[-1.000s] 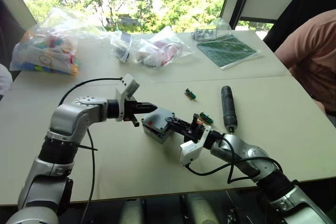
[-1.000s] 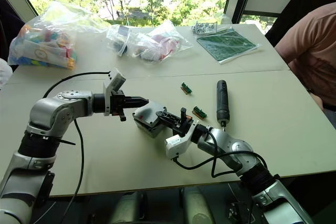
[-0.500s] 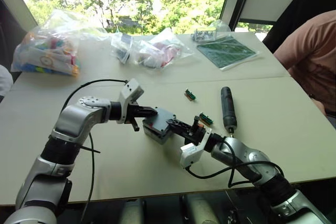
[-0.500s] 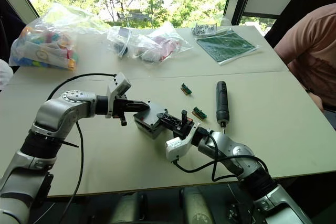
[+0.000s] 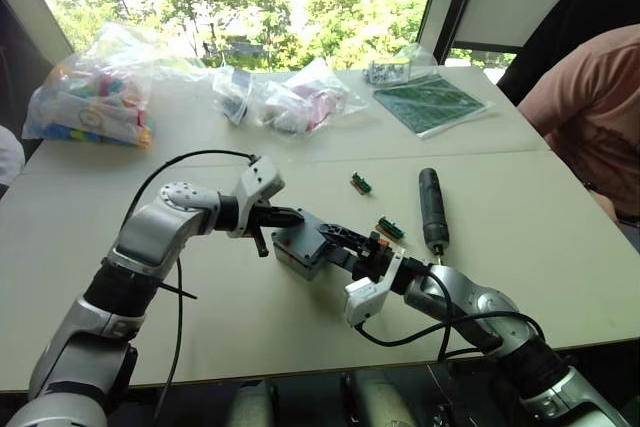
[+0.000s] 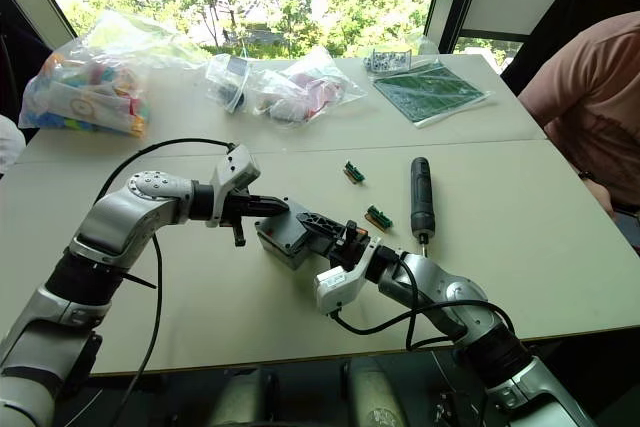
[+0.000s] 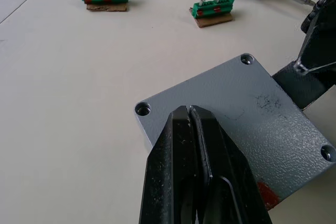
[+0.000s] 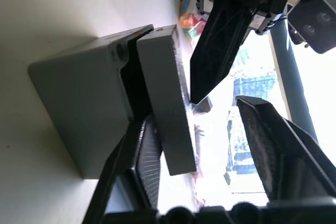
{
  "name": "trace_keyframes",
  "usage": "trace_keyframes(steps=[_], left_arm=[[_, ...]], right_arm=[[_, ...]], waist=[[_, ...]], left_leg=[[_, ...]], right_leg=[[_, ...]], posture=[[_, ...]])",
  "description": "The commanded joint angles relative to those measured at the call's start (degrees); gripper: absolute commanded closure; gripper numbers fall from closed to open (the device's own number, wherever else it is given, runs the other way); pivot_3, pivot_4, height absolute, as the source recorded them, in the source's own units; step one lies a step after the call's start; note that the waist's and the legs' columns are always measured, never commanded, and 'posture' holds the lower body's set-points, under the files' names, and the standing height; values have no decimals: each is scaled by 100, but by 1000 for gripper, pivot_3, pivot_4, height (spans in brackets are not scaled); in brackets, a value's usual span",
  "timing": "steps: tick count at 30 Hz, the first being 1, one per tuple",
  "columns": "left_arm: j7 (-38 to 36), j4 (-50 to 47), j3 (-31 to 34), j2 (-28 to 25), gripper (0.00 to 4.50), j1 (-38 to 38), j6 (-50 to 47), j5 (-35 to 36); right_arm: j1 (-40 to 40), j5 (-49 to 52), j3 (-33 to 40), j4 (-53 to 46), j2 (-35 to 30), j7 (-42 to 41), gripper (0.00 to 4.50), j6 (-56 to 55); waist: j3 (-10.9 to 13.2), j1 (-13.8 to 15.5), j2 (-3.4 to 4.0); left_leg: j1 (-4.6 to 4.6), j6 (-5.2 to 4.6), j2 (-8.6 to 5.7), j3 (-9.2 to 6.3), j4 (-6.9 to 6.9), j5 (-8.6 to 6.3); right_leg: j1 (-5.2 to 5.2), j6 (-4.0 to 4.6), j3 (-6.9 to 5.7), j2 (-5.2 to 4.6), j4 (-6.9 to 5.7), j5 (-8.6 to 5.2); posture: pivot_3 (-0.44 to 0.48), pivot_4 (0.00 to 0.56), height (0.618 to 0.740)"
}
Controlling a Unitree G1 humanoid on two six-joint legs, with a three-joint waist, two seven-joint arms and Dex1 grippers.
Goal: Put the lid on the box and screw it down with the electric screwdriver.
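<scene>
The grey box (image 5: 296, 255) stands mid-table with the grey lid (image 7: 247, 124) lying on top, slightly askew, a gap showing between them (image 8: 131, 77). A red mark (image 7: 268, 198) shows at the lid's edge. My left gripper (image 5: 294, 215) is shut with nothing in it, its tips over the lid near one corner hole. My right gripper (image 5: 347, 238) is open at the box's right side, one finger (image 8: 144, 156) against the lid's edge and the other finger (image 8: 273, 145) apart from it. The black electric screwdriver (image 5: 433, 208) lies on the table right of the box, untouched.
Two small green terminal blocks (image 5: 361, 182) (image 5: 390, 228) lie between the box and the screwdriver. Plastic bags of parts (image 5: 290, 97) (image 5: 85, 97) and a green board (image 5: 432, 99) sit at the back. A person in a pink shirt (image 5: 590, 107) sits at the right.
My left gripper has moved right, its shut tips now over the lid. My right gripper has opened wider at the box's right side.
</scene>
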State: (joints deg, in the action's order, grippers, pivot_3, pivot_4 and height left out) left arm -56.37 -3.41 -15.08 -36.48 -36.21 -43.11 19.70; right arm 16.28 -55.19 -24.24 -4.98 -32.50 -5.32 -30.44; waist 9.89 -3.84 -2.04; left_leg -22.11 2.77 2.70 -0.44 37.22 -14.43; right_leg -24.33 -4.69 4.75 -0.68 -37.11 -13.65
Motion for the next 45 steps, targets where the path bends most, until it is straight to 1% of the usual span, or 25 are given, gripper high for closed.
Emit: trace_keyframes(steps=[1, 4, 6, 8, 10, 17, 21, 23, 29, 31, 33, 34, 35, 36, 37, 38, 39, 41, 42, 45], left_arm=[[27, 58, -474, -89, 4500, 269, -12, -412], [46, 46, -741, -171, 4500, 452, 146, -708], [67, 19, -812, -167, 4500, 530, 152, -800], [95, 17, -827, -125, 4500, 570, 163, -874], [115, 21, -836, -99, 4500, 585, 160, -925], [120, 87, -839, -39, 4500, 612, 332, -1060], [28, -24, -610, 45, 4500, 626, 579, -909], [15, -138, -330, 99, 4500, 627, 687, -720], [-2, -441, 546, 244, 4500, 410, 364, 21], [-6, -544, 900, 301, 4500, 285, 102, 413], [56, -637, 1325, 382, 4500, 118, -249, 892], [124, -666, 1514, 422, 4500, 31, -402, 1093], [256, -675, 1728, 493, 4500, -81, -634, 1325], [415, -676, 1969, 555, 4500, -215, -937, 1585], [536, -681, 2133, 597, 4500, -305, -1160, 1770], [612, -703, 2262, 584, 4500, -360, -1353, 1926], [671, -727, 2332, 562, 4500, -387, -1477, 2031], [796, -592, 2523, 441, 4500, -456, -1699, 2146], [824, -440, 2506, 329, 4500, -460, -1662, 2034], [540, 88, 1749, -225, 4500, -219, -800, 1092]], right_arm=[[-179, 39, -26, -115, -118, -53, 1422, -96], [-250, 130, 85, -259, -195, -55, 1422, -113], [-288, 177, 131, -335, -246, -75, 1422, -124], [-353, 224, 197, -425, -310, -70, 1422, -130], [-395, 265, 244, -487, -350, -72, 1422, -140], [-562, 363, 394, -642, -427, -33, 1422, -218], [-749, 514, 558, -661, -483, -24, 1422, -193], [-780, 583, 612, -639, -451, -13, 1422, -140], [-750, 717, 668, -495, -327, -23, 1422, -50], [-753, 822, 695, -453, -306, -66, 1852, -26], [-778, 1008, 745, -416, -305, -100, 2512, -33], [-794, 1105, 775, -410, -315, -117, 2749, -38], [-823, 1297, 813, -398, -309, -180, 3159, -20], [-908, 1795, 905, -407, -228, -380, 3452, 155], [-969, 2159, 973, -414, -165, -534, 3946, 284], [-1059, 2635, 1072, -477, -78, -731, 4221, 474], [-1115, 2940, 1138, -533, -25, -872, 4367, 605], [-1240, 3527, 1395, -824, 119, -1054, 4367, 988], [-1315, 3902, 1511, -1031, 223, -1164, 4367, 1260], [-1571, 5603, 1615, -1848, 601, -1774, 4367, 2764]], waist=[[-6, 1, 1], [-25, 6, 1], [-52, 5, 3], [-56, 5, 0], [-69, 2, 0], [-87, 4, 5], [-89, 44, 5], [-88, 42, 6], [-65, 45, 4], [-40, 44, 2], [-16, 44, -10], [-2, 42, -16], [12, 42, -18], [16, 42, -19], [21, 46, -26], [23, 44, -27], [23, 42, -26], [26, 25, -26], [31, 7, -22], [35, -22, -18]], left_leg=[[2, 0, 0, 0, -1, 0], [6, -1, 0, 0, -3, -1], [14, -3, 0, 1, -5, -2], [50, -10, 0, 4, -11, -7], [99, -42, 1, 3, -13, -26], [107, -45, 1, 3, -16, -29], [107, -45, 1, 3, -16, -29], [105, -45, 1, 4, -16, -29], [70, -45, 2, 4, -16, -29], [63, -45, 2, 4, -16, -29], [60, -45, 2, 4, -16, -29], [60, -45, 2, 4, -16, -29], [60, -45, 2, 3, -15, -29], [60, -45, 2, 3, -15, -29], [59, -45, 2, 3, -15, -29], [60, -45, 2, 0, -15, -29], [60, -45, 2, -1, -16, -29], [62, -45, 2, 0, -17, -29], [62, -45, 2, -1, -18, -29], [66, -45, 3, -5, -19, -29]], right_leg=[[1, -5, 0, 0, 0, -5], [6, -2, 0, 0, 0, -6], [15, 4, 1, -1, 0, -11], [47, 1, 1, -1, 2, -20], [94, 0, -1, -1, 12, -39], [100, 1, -1, -2, 12, -45], [101, 1, -2, -3, 14, -46], [99, 1, -1, -4, 16, -46], [66, 1, -2, -3, 13, -46], [60, 2, -2, -3, 13, -45], [57, 2, -2, -3, 12, -44], [57, 2, -2, -3, 11, -44], [56, 3, -2, -2, 10, -44], [56, 2, -2, -2, 10, -44], [57, 2, -2, -2, 10, -44], [59, 2, -5, -2, 11, -44], [61, 1, -4, -2, 11, -43], [63, 0, -3, -2, 12, -44], [63, 0, -3, -2, 12, -44], [62, 0, -4, 3, 6, -43]], posture=[[0, 150, 740], [0, 150, 740], [0, 150, 740], [0, 150, 740], [0, 150, 740], [0, 150, 740], [0, 150, 740], [0, 150, 740], [0, 150, 740], [0, 150, 740], [0, 150, 740], [0, 150, 740], [0, 150, 740], [0, 150, 740], [0, 150, 740], [0, 150, 740], [0, 150, 740], [0, 150, 740], [0, 150, 740], [0, 150, 740]])
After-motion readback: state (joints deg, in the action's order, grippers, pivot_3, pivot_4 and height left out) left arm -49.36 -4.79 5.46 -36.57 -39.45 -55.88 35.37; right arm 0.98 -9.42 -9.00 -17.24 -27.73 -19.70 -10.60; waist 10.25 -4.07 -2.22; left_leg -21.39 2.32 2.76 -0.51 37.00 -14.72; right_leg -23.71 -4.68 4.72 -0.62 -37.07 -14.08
